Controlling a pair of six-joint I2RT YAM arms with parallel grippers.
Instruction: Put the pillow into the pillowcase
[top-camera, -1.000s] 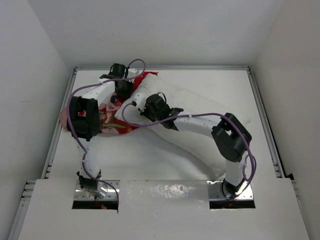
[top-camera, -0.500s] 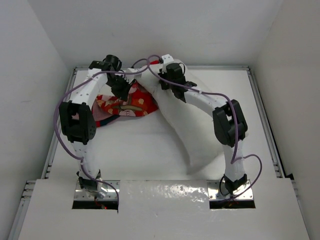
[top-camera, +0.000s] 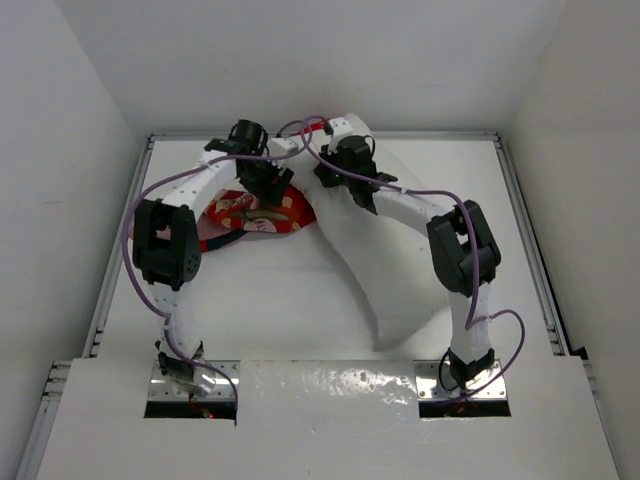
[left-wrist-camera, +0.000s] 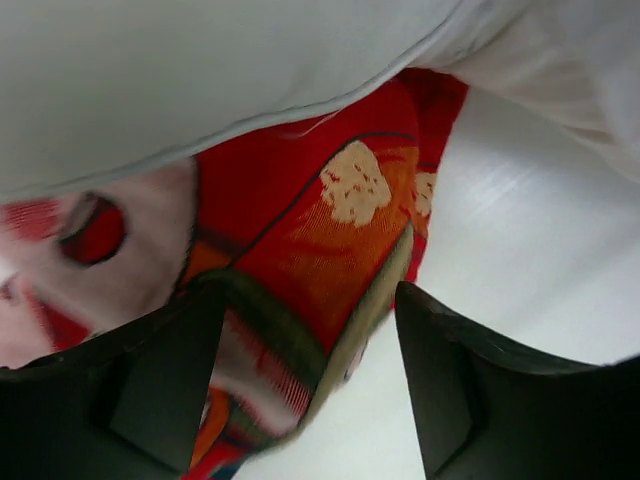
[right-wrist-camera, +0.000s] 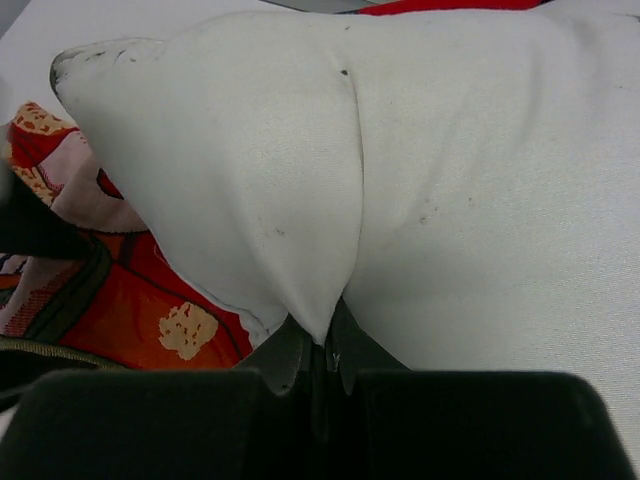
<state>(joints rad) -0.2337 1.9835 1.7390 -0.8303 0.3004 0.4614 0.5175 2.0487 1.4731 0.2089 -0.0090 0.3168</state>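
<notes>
A large plain white pillow (top-camera: 385, 275) lies on a white surface (top-camera: 250, 300), stretching from the far middle down toward the near right. Its far left corner (right-wrist-camera: 90, 55) is lifted and overhangs the pillowcase (top-camera: 275, 212), a crumpled red cover printed with cartoon faces that lies on the far left part of the surface, touching the pillow's left edge.

The right end effector (top-camera: 328, 172) sits at that far end of the pillow. In the right wrist view its end effector (right-wrist-camera: 322, 355) is pinched narrow on a fold of the pillow's white cloth, which rises from the grip in a puffy peak. The red pillowcase (right-wrist-camera: 150, 300) shows just beside and below the pillow on the left.

The left end effector (top-camera: 268, 183) hangs over the far edge of the pillowcase, close to the right one. In the left wrist view its end effector (left-wrist-camera: 308, 300) is spread wide, with a folded red and orange edge of the pillowcase (left-wrist-camera: 300, 230) lying between the two dark fingers (left-wrist-camera: 160, 390). Whether either finger presses the cloth cannot be told. The white pillow (left-wrist-camera: 200, 70) fills the top of that view, lying over the pillowcase, with bare surface (left-wrist-camera: 530, 260) to the right.
</notes>
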